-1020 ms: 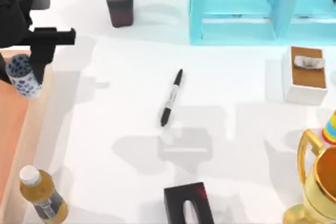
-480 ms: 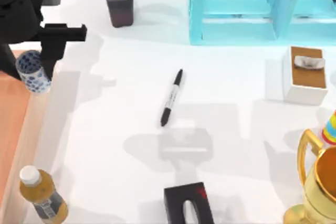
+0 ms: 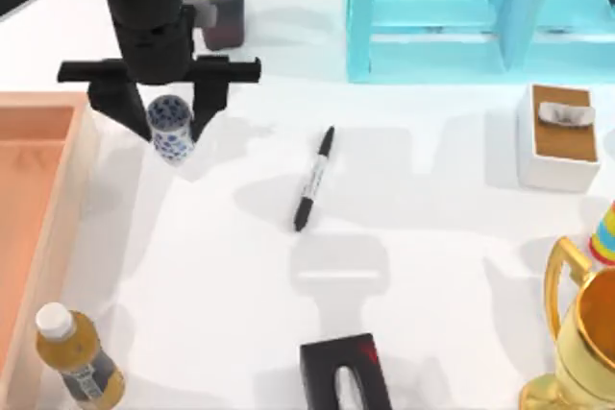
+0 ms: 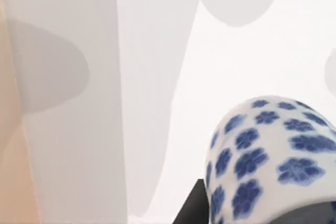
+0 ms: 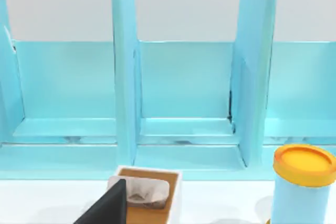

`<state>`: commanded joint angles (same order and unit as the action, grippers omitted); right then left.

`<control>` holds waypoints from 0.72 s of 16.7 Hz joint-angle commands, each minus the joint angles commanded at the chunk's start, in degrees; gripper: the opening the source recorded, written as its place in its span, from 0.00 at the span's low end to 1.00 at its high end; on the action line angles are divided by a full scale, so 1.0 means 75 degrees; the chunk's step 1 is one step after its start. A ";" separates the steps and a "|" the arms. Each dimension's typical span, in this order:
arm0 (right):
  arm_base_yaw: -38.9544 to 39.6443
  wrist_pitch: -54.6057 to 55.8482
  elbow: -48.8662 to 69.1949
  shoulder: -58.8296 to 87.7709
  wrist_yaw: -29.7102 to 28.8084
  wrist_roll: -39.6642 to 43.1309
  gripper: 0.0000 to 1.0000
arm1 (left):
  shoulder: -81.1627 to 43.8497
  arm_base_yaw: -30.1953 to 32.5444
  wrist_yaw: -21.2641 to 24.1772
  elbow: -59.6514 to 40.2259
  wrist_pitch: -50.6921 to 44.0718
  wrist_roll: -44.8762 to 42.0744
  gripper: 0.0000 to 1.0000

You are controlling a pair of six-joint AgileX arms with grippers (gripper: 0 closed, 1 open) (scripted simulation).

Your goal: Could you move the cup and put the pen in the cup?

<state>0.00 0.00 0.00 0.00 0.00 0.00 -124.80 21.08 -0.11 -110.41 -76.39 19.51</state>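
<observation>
A: Cup (image 3: pixel 170 129) is clamped between the left gripper (image 3: pixel 161 114) fingers, tilted, apparently off the bench, near the bench's left edge and just beside the tray's (image 3: pixel 38 112) far corner. In the left wrist view the cup (image 4: pixel 268 156) shows blue flowers with bare bench beyond it.

B: Pen (image 3: pixel 314 179)?

A: Lying flat mid-bench, well apart from the cup, untouched. Right gripper (image 5: pixel 105 205): cannot tell its fingers; its camera faces the rack (image 5: pixel 184 93) at the far edge.

B: Risks?

A: My judgement: the cup is narrow and held tilted, so released like this it could topple or roll. Set down too near the pen, it could knock the pen away. The pen is longer than the cup is tall; dropped in off-centre, it could tip the cup over.

B: Neighbours?

A: Plant pot (image 3: pixel 220 2) sits just behind the left arm; a wide swing might clip it.
</observation>
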 joint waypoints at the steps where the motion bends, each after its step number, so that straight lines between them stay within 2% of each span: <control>1: 0.0000 0.0000 0.0000 0.0000 0.0000 0.0000 1.00 | -0.0131 0.0059 0.0000 -0.0093 0.0075 0.0048 0.00; 7: 0.0000 0.0000 0.0000 0.0000 0.0000 0.0000 1.00 | -0.0182 0.0027 0.0027 0.0019 0.0216 0.0059 0.00; 12: 0.0000 0.0000 0.0000 0.0000 0.0000 0.0000 1.00 | -0.0280 0.0049 0.0008 0.0844 0.1242 0.0049 0.00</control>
<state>0.00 0.00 0.00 0.00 0.00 0.00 -126.90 21.45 -0.05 -104.08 -67.08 19.88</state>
